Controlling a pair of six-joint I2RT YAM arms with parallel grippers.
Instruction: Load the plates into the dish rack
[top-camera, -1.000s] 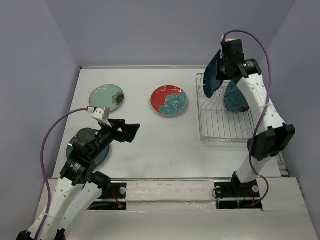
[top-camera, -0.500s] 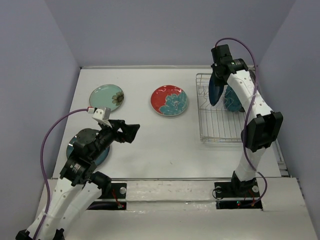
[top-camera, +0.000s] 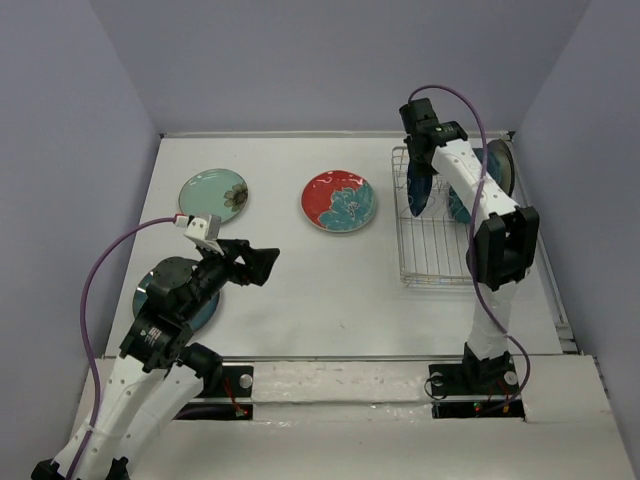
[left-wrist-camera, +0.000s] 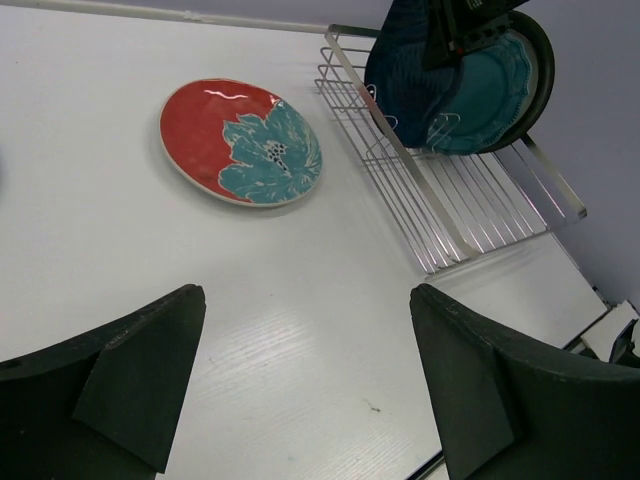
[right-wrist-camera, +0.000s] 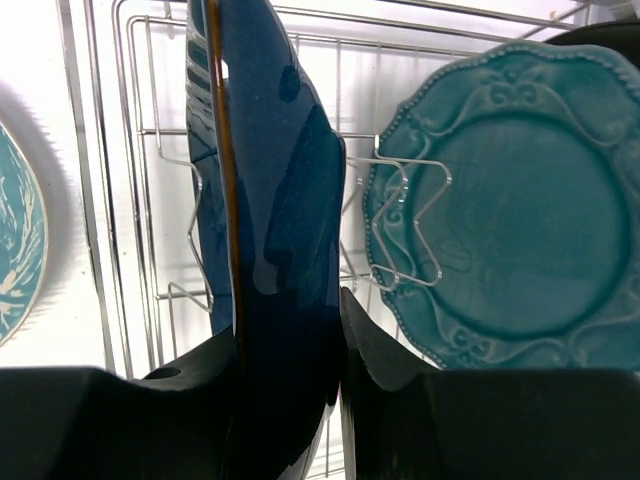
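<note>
Navy plate (right-wrist-camera: 270, 200) in right tool (right-wrist-camera: 290, 360) hides part of dish rack (right-wrist-camera: 160, 130).

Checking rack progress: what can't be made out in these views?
Right wrist: the lower edge of the navy plate is behind the jaws of the right gripper, so whether it sits in the dish rack is unclear.
Top: the left arm covers most of the round plate beneath it.
Left wrist: the teal scalloped plate hides all but the rim of the dark plate behind it.

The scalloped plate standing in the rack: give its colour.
The plate is teal; clearest in the right wrist view.
</note>
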